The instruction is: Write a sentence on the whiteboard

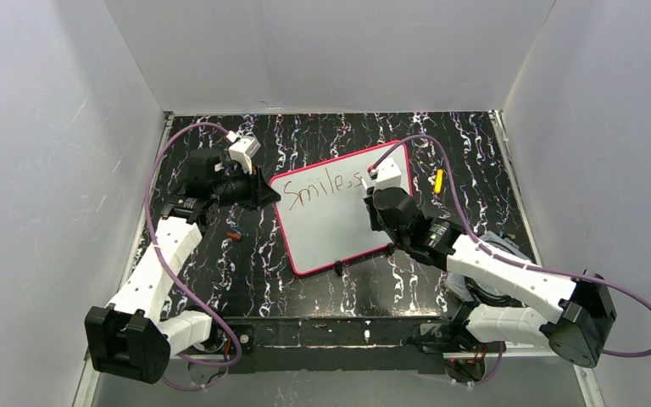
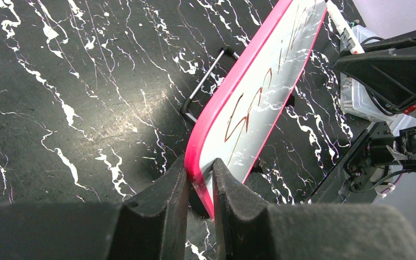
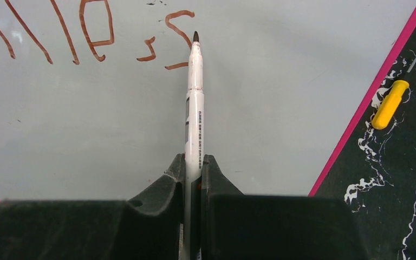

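Note:
The whiteboard (image 1: 331, 216) with its pink-red frame lies tilted on the black marbled table. Red-brown lettering (image 1: 322, 188) along its top reads "Smile," followed by an "s". My left gripper (image 2: 200, 179) is shut on the board's left corner, one finger on each face of the pink frame (image 2: 233, 86). My right gripper (image 3: 193, 165) is shut on a white marker (image 3: 195, 103). The marker's dark tip sits just right of the "s" (image 3: 177, 38) on the board (image 3: 271, 108). In the top view the right gripper (image 1: 381, 191) hangs over the board's upper right part.
A small yellow-handled tool (image 1: 438, 180) lies on the table just right of the board; it also shows in the right wrist view (image 3: 390, 103). A small dark red-tipped item (image 1: 235, 235) lies left of the board. Black clip feet (image 2: 206, 81) stick out under the board.

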`<state>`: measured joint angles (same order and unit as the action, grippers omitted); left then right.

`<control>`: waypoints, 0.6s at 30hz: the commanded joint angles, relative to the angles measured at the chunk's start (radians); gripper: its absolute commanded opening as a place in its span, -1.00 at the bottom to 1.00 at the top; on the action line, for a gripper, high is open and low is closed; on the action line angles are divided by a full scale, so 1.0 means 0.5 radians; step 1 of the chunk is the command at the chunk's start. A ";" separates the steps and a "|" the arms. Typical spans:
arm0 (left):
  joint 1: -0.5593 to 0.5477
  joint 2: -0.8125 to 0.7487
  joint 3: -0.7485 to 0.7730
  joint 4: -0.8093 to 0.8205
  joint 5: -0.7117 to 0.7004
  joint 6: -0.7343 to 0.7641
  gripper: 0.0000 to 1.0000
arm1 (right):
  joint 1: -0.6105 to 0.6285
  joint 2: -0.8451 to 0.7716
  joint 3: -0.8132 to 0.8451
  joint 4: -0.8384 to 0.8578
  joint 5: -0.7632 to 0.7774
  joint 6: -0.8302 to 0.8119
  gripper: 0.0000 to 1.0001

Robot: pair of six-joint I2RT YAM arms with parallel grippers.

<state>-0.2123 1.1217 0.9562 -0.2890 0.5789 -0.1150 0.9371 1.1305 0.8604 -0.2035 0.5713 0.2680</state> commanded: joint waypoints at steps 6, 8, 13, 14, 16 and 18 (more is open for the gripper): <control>-0.008 -0.018 0.019 -0.017 -0.053 0.084 -1.00 | -0.012 0.063 0.076 -0.015 0.070 0.020 -0.97; -0.008 -0.019 0.017 -0.017 -0.050 0.085 -1.00 | -0.012 0.055 0.052 -0.036 0.051 0.051 -0.97; -0.008 -0.021 0.020 -0.014 -0.044 0.082 -1.00 | -0.013 -0.024 -0.048 -0.074 -0.010 0.162 -0.97; -0.008 -0.021 0.020 -0.014 -0.044 0.080 -1.00 | -0.012 -0.036 -0.072 -0.079 -0.036 0.184 -0.97; -0.008 -0.018 0.020 -0.012 -0.046 0.077 -1.00 | -0.012 -0.052 -0.125 -0.093 -0.089 0.239 -0.97; -0.006 -0.023 0.021 -0.010 -0.039 0.073 -1.00 | -0.009 -0.070 -0.173 -0.111 -0.124 0.283 -0.97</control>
<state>-0.2123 1.1217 0.9562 -0.2886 0.5789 -0.1154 0.9360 1.1236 0.8177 -0.2306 0.5488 0.3435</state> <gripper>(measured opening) 0.173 0.152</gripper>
